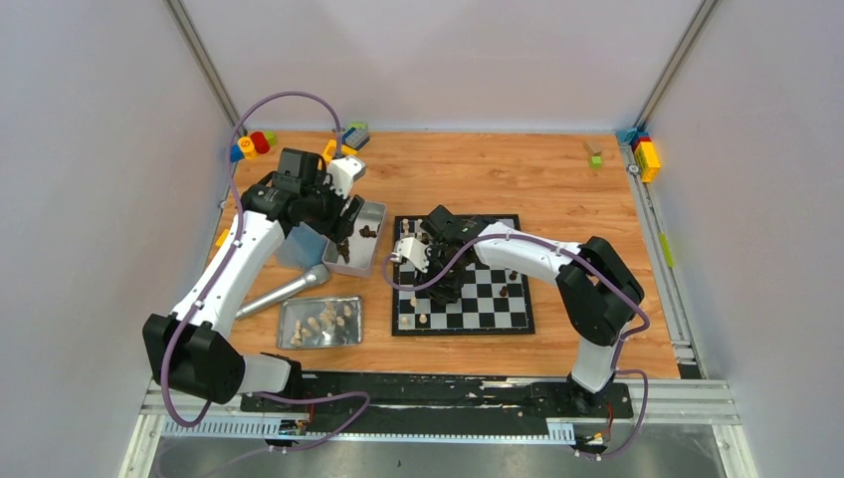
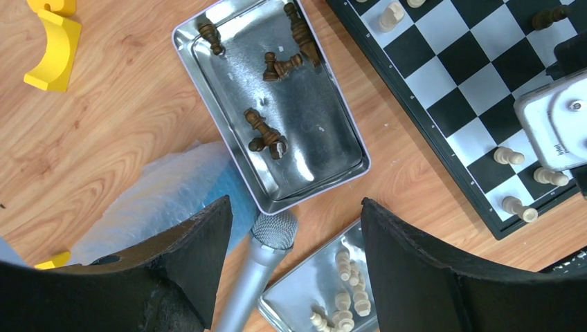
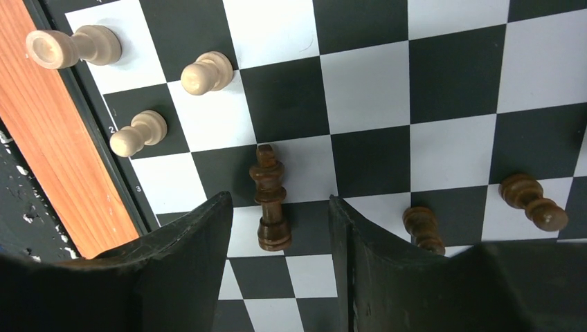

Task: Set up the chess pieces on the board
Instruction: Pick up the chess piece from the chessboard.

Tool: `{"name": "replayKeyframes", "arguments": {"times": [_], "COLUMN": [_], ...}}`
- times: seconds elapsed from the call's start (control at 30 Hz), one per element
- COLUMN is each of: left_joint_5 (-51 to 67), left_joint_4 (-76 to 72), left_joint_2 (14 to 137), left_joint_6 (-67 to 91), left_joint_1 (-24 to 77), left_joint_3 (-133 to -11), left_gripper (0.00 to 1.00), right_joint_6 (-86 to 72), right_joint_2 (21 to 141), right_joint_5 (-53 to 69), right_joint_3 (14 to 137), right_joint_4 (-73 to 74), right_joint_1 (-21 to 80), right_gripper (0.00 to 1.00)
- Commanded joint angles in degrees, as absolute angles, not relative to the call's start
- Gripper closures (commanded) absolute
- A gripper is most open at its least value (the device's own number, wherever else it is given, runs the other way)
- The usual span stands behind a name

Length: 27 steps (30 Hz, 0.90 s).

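Wood, small and turned, is what the chess pieces [image 3: 206, 72] seem to be made of, so I judge them light, stiff and smooth, quick to roll or slip from a loose pinch. The tall dark piece [image 3: 270, 197] is on the board [image 3: 367, 90], near its left edge. It seems to lie on its side, but from this angle I am not sure. The right gripper [image 3: 279, 207] is spread around it, one finger on each side, touching nothing. I think the best hold is across the narrow middle of the body, not on the round head.

The left gripper [image 2: 294, 204] is also spread wide and holds nothing, above the tabletop [image 2: 104, 138] just beside the tray [image 2: 325, 138] of dark pieces.

In the right wrist view I count three pale pieces and three dark ones on the board. The tray holds at least five dark pieces, some lying crossed. A second tray [image 2: 291, 304] holds a heap of pale ones, too crowded to count.
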State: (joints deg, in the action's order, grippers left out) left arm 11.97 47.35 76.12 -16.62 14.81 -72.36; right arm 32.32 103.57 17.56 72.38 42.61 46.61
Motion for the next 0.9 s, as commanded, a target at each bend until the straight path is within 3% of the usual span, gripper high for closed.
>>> {"name": "replayKeyframes", "arguments": {"times": [0.0, 0.47, 0.6, 0.77, 0.87], "left_joint_5": [13.38, 13.55, 13.63, 13.71, 13.9], "left_joint_4": [46.87, 47.47, 47.47, 47.38, 47.06], "left_joint_2": [73.92, 73.61, 73.64, 73.65, 73.65], "left_joint_6": [-16.71, -17.05, -17.13, -17.14, -17.0], "left_joint_1": [14.24, 14.06, 14.06, 14.04, 13.98], "left_joint_3": [-72.64, -73.08, -73.11, -73.25, -73.17], "left_gripper": [0.24, 0.24, 0.24, 0.24, 0.24], "right_joint_6": [33.83, 34.06, 33.62, 32.66, 30.92], "right_joint_2": [104.78, 106.62, 105.91, 101.91, 97.78], "right_joint_5": [16.42, 13.74, 12.64, 10.98, 15.22], "right_joint_3": [75.09, 75.94, 75.51, 73.85, 71.89], "right_joint_4": [42.1, 40.98, 40.14, 37.4, 33.36], "right_joint_1": [47.51, 49.89, 50.41, 49.72, 47.58], "right_gripper": [0.46, 0.55, 0.67, 0.91, 0.98]}}
